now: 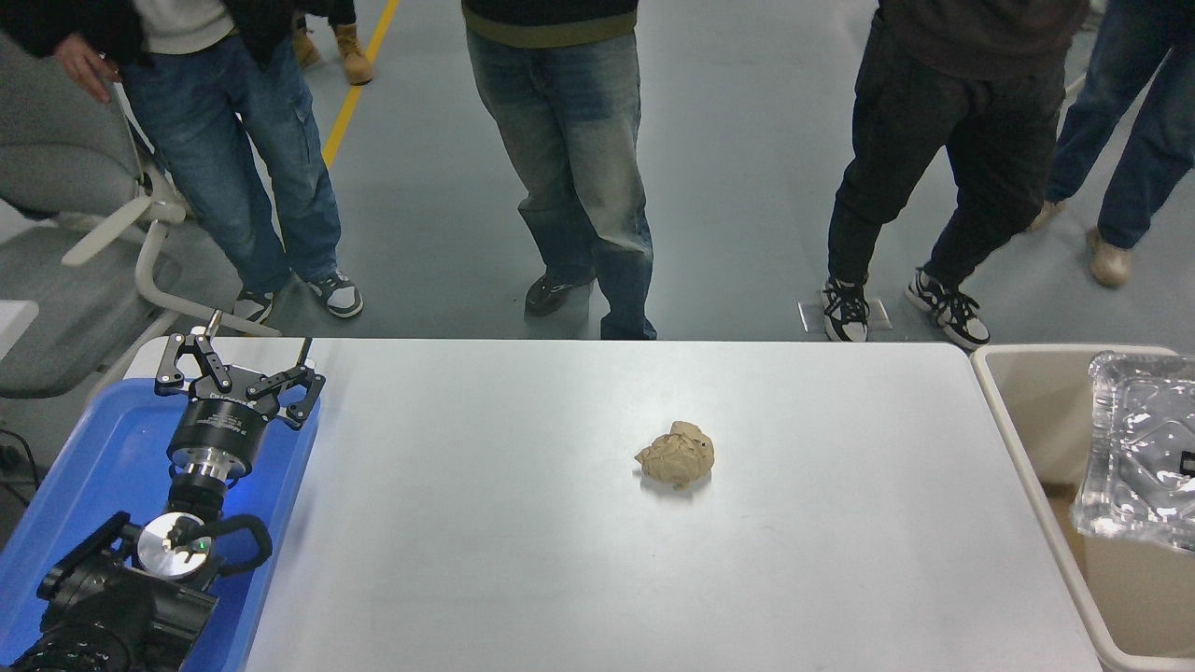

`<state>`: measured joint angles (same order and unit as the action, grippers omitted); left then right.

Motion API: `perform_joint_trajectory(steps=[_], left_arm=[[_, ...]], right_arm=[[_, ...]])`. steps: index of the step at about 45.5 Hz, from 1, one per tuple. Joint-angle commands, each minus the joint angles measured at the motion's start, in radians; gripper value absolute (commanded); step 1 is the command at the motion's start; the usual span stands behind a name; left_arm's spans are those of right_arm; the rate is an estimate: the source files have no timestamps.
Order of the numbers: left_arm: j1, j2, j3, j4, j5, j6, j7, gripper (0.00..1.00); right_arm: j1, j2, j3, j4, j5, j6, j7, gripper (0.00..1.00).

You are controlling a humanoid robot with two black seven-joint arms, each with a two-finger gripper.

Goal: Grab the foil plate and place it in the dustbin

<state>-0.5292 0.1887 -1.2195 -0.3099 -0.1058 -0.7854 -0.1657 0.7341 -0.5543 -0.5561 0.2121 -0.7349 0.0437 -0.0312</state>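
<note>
While the black left gripper (238,373) sits spread apart over the table's left edge, the shiny, ridged silver foil plate (1141,453) shows within the beige rectangular plastic dustbin (1032,411), far right.

Black left arm (121,588) with silver wrist ring, black-fingered left gripper (241,364).

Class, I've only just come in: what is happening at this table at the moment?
A foil plate sits over the open beige dustbin at the table's right end, held by the right gripper. The right gripper is mostly out of view. The left gripper is parked, open, over a blue tray at the lower left. A crumpled tan paper ball lies alone on the white table. Several people stand at the far side.
</note>
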Motion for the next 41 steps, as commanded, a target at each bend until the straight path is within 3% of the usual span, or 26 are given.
perform_joint_trajectory(steps=[1, 8, 9, 11, 12, 27, 34, 41], left_arm=[[0.0, 0.0, 0.0, 0.0, 0.0, 0.0, 0.0, 0.99], [-0.002, 0.0, 0.0, 0.0, 0.0, 0.0, 0.0, 0.99], [-0.002, 0.0, 0.0, 0.0, 0.0, 0.0, 0.0, 0.99], [-0.002, 0.0, 0.0, 0.0, 0.001, 0.0, 0.0, 0.99], [-0.002, 0.0, 0.0, 0.0, 0.0, 0.0, 0.0, 0.99], [-0.002, 0.0, 0.0, 0.0, 0.001, 0.0, 0.0, 0.99], [-0.002, 0.0, 0.002, 0.0, 0.001, 0.0, 0.002, 0.99], [-0.002, 0.0, 0.002, 0.0, 0.001, 0.0, 0.002, 0.99]], right_arm=[[-0.064, 0.045, 0.03, -0.046, 0.006, -0.018, -0.001, 0.0], [-0.068, 0.056, 0.03, -0.046, 0.008, -0.021, -0.001, 0.0], [-0.068, 0.056, 0.03, -0.046, 0.009, -0.021, -0.001, 0.1], [-0.068, 0.057, 0.03, -0.045, 0.015, -0.021, -0.003, 0.85], [-0.067, 0.057, 0.03, -0.043, 0.018, -0.016, -0.003, 1.0], [0.005, -0.015, 0.033, 0.073, 0.02, -0.005, -0.001, 1.0], [0.24, -0.176, 0.001, 0.384, 0.009, 0.016, -0.001, 1.0], [0.618, -0.321, -0.215, 0.737, 0.018, 0.096, -0.001, 1.0]])
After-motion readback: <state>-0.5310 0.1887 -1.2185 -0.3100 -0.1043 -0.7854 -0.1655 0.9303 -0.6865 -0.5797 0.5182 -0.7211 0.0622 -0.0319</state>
